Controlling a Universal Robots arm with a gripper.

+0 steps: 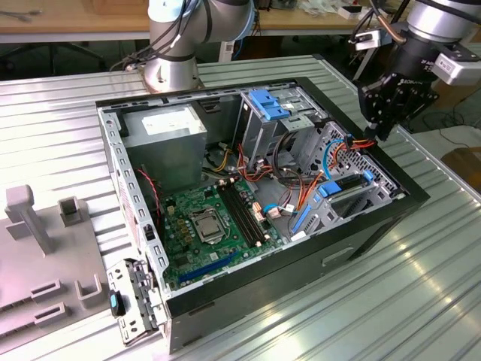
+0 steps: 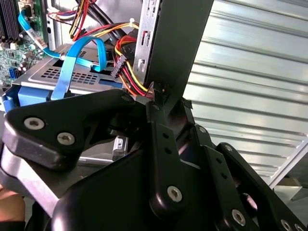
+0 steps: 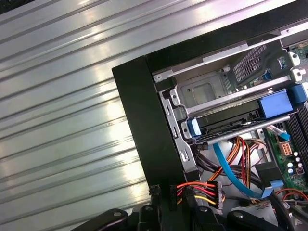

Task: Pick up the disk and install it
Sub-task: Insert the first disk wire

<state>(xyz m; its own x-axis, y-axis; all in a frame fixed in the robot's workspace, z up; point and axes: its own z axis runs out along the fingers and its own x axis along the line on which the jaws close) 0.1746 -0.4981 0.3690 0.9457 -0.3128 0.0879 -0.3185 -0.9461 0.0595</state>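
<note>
Gripper [image 1: 382, 132] low at PC case [image 3: 144, 125] corner, beside power plug [image 3: 219, 191]; can't tell from my end if it's apart or together. Disk [image 3: 236, 119] sits inside drive cage [image 3: 202, 91]. I'd call install mostly done, cabling unclear.

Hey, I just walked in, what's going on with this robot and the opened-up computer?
A robot arm is working at an open computer case that stands on a ribbed metal table. Its gripper hangs at the case's wall on the exterior view's right, close to a bundle of red, orange and yellow cables. The disk, in its blue carrier, is not in the gripper: in the first wrist view it lies in the metal drive cage inside the case.
</note>
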